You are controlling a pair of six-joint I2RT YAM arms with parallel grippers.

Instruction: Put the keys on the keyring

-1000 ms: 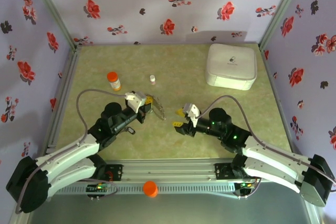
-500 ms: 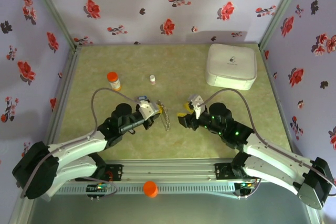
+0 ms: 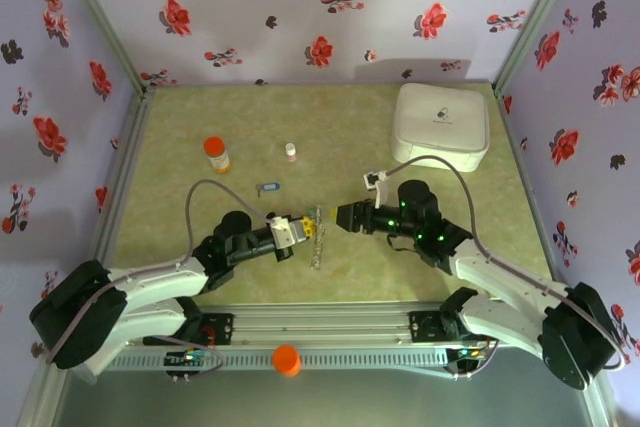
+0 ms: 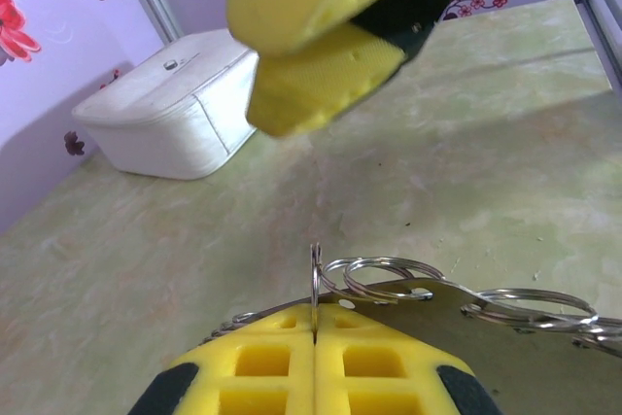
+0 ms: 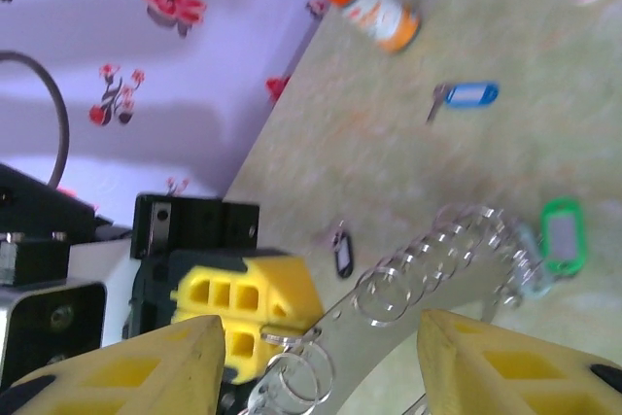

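The keyring [image 4: 457, 300] is a thin grey metal strip carrying several wire rings. My left gripper [image 4: 316, 328] is shut on one upright ring of it, with the strip trailing off to the right. From above, the left gripper [image 3: 304, 230] holds the keyring [image 3: 317, 239] at mid-table. My right gripper [image 3: 341, 217] faces it from the right, close by and open. In the right wrist view the right gripper [image 5: 316, 376] straddles the keyring [image 5: 428, 274] without touching it. A black key and a blue key lie on the table, and a green key hangs from the keyring.
A white rounded box [image 3: 441, 125] stands at the back right. An orange-capped bottle [image 3: 215, 154] and a small vial [image 3: 291, 151] stand behind the grippers, with the blue key [image 3: 266, 187] just behind the left one. An orange knob [image 3: 286, 359] sits on the front rail.
The left gripper has carried the keyring toward me and to the right, uncovering the blue key. The right gripper has swung round to face it and opened wider.
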